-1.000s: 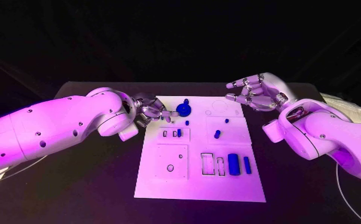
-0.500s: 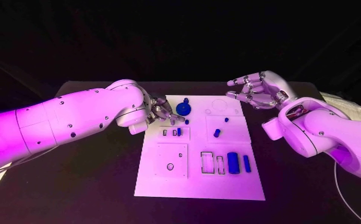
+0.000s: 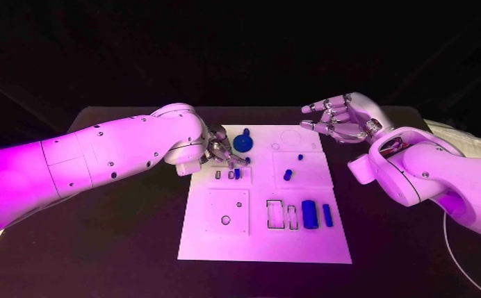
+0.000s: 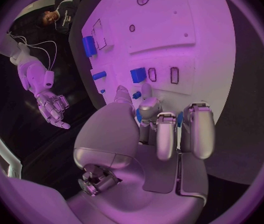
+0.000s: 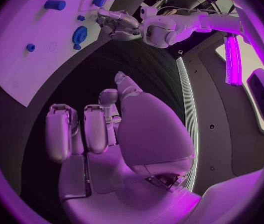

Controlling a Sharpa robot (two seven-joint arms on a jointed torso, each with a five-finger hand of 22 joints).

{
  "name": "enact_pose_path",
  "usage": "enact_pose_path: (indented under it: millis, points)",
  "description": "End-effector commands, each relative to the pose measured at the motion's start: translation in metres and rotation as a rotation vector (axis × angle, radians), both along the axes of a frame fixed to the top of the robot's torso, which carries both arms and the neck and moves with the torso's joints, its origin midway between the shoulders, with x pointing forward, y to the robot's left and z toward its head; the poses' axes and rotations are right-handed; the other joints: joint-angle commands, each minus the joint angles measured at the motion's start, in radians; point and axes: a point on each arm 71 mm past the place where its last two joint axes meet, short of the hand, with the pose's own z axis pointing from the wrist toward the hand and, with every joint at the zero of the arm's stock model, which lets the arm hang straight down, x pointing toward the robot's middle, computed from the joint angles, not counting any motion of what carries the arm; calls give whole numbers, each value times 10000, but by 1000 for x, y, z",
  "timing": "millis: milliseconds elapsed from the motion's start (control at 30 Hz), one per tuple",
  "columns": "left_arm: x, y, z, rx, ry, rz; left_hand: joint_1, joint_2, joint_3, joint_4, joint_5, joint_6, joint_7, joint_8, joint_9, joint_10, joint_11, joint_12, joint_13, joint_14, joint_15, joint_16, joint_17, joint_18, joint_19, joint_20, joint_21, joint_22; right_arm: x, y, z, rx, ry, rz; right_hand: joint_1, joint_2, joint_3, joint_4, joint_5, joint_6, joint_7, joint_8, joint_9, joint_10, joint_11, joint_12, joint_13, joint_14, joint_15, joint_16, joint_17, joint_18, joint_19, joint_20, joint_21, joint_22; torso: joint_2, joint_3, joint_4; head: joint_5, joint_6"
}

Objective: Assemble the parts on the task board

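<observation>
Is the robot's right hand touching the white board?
Apart. In the head view the right hand hangs with spread fingers beyond the far right corner of the white board, with dark table showing between them; it holds nothing.

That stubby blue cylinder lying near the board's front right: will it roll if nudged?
Likely yes: the stubby blue cylinder lies on its side on the flat white task board, unrestrained. Probably rigid and light, being small plastic. Beside it, the slim blue bar might block sideways rolling.

Two chunky white arm shells are seen, the left arm (image 3: 110, 155) dotted with small dark screw holes. Silver segmented fingers are fitted on the left hand (image 4: 163, 129) and right hand (image 3: 340, 119), above rounded palm covers.
</observation>
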Motion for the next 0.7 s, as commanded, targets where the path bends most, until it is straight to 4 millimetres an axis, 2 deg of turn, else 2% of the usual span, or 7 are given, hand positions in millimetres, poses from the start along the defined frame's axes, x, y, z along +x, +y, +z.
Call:
enact_pose_path:
  millis: [33, 700]
  points:
    - [0, -2, -1, 529, 135, -325, -69, 38, -79, 5, -60, -45, -9, 34, 8, -50, -13, -3, 16, 1052, -39, 30, 2631, -114, 223, 8, 34, 560, 0, 2, -1, -140, 7, 140, 98, 22, -7, -61, 41, 5, -16, 24, -4, -94, 2, -53, -18, 456, 49, -31, -8, 89, -53, 2, -61, -13, -7, 9, 1, 32, -54]
    - [0, -10, -3, 715, 374, -680, 97, 165, -36, -40, -71, -69, -49, 222, 251, 104, -43, 236, 292, 1052, -54, 30, 2631, -168, 349, 3, 179, 837, 1, 4, -4, -160, 124, 209, 67, 31, -18, -41, 46, 11, -12, 27, -3, -100, 7, -70, -37, 450, 52, -52, -31, 97, -76, 3, -80, -48, 0, 10, 8, 53, -137]
